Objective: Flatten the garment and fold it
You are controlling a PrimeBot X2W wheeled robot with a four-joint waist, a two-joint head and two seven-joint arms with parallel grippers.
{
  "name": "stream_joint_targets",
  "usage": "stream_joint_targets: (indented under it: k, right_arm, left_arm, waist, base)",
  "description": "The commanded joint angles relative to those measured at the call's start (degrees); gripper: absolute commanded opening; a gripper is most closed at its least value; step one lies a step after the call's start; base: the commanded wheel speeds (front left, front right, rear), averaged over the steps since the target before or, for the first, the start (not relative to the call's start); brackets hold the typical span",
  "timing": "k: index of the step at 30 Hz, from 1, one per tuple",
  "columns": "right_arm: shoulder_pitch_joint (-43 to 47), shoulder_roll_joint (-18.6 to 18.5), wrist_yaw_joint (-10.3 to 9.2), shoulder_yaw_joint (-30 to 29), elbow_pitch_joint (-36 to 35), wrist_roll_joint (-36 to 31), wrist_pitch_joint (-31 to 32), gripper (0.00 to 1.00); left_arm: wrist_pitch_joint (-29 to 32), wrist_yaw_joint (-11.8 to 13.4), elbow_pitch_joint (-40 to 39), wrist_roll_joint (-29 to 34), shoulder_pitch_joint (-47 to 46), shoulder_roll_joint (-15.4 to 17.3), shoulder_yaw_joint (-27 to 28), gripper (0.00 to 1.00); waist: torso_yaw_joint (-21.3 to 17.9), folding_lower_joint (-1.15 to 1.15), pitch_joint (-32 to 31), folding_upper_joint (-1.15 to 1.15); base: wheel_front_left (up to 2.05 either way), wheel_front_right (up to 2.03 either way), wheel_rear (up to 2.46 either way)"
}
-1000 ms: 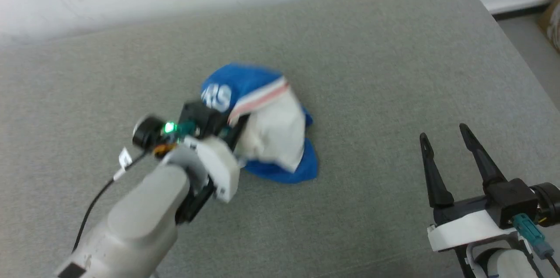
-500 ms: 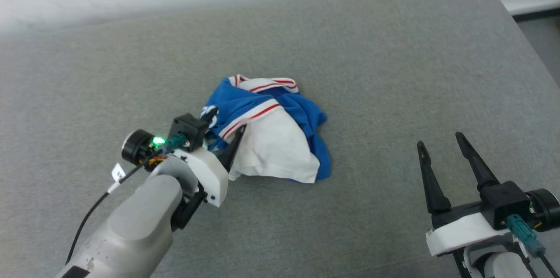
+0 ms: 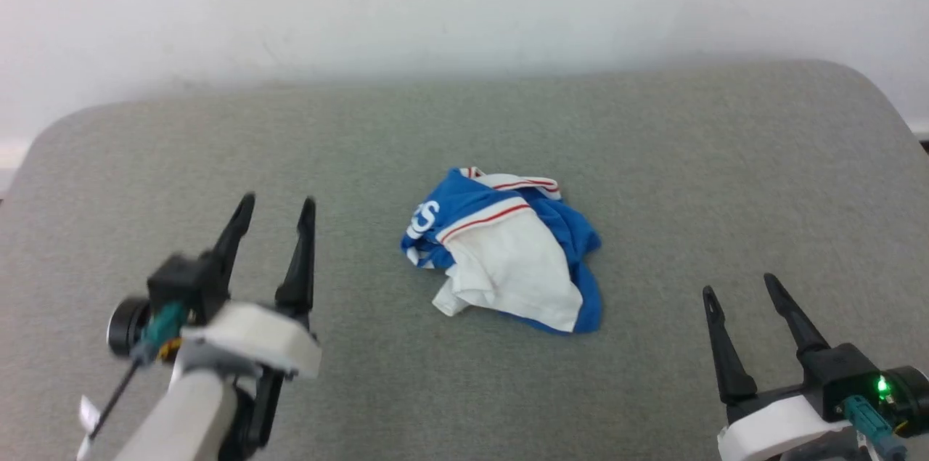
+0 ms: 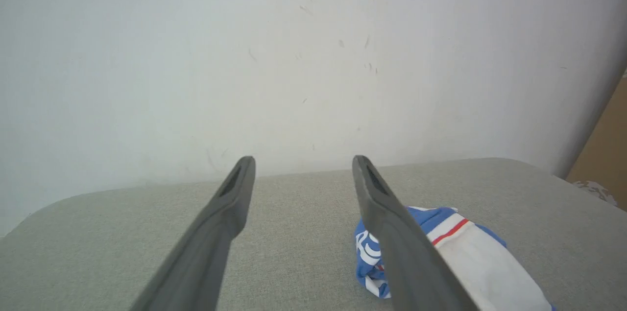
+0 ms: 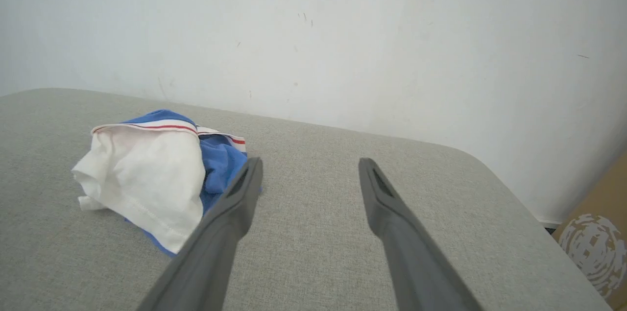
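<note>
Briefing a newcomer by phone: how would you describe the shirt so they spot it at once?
A grey padded surface runs up to a white wall. Near its middle, between the left claw and right claw, lies the garment: a crumpled royal-blue heap with a white sleeve and red-striped trim, bright against the dark claws.

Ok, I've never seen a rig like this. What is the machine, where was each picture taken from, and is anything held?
It is a two-armed robot. The head view looks down from a camera on its head: its left gripper is at lower left and its right gripper at lower right, each with two long dark fingers, both open and holding nothing. Between them a crumpled royal-blue T-shirt with a white sleeve and red-striped trim lies on a grey fabric surface, touched by neither gripper. The other two pictures come from cameras on the wrists, looking along each gripper's own fingers toward the white wall.
</note>
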Motion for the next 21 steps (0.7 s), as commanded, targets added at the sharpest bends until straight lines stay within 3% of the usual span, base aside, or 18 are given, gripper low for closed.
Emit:
stream_joint_targets:
  k: [1,6,11,17,21]
  right_arm:
    - [0.67,0.17,-0.12,0.2,-0.32,0.51,0.14,1.0]
    - [1.85,0.17,-0.12,0.06,0.07,0.78,-0.35,1.0]
    - [2.54,0.17,-0.12,0.63,0.87,1.78,-1.38,1.0]
    - [2.92,0.17,-0.12,0.94,2.77,1.61,-2.15,1.0]
    - [2.64,0.17,-0.12,1.47,3.33,1.66,-2.43,1.0]
  left_arm:
    - [-0.26,0.98,-1.96,1.35,2.8,0.05,1.07,1.0]
    - [-0.26,3.78,-11.05,8.25,12.7,-1.04,5.53,1.0]
    - [-0.26,5.0,-15.56,15.48,20.38,-3.37,7.26,1.0]
    - [-0.27,3.58,-15.53,17.75,24.56,-6.4,9.74,1.0]
    - [-0.27,0.08,-13.75,18.11,25.39,-6.84,9.27,1.0]
  waist:
    - [2.81,0.01,-2.67,-0.01]
    - [3.84,0.01,-3.46,-0.01]
    - [4.1,0.01,-4.46,-0.01]
    - [4.2,0.01,-4.69,-0.01]
    - [3.71,0.01,-4.52,-0.01]
  base:
    - [0.0,0.0,0.0]
    - [0.0,0.0,0.0]
    - [0.0,0.0,0.0]
    - [0.0,0.0,0.0]
    - [0.0,0.0,0.0]
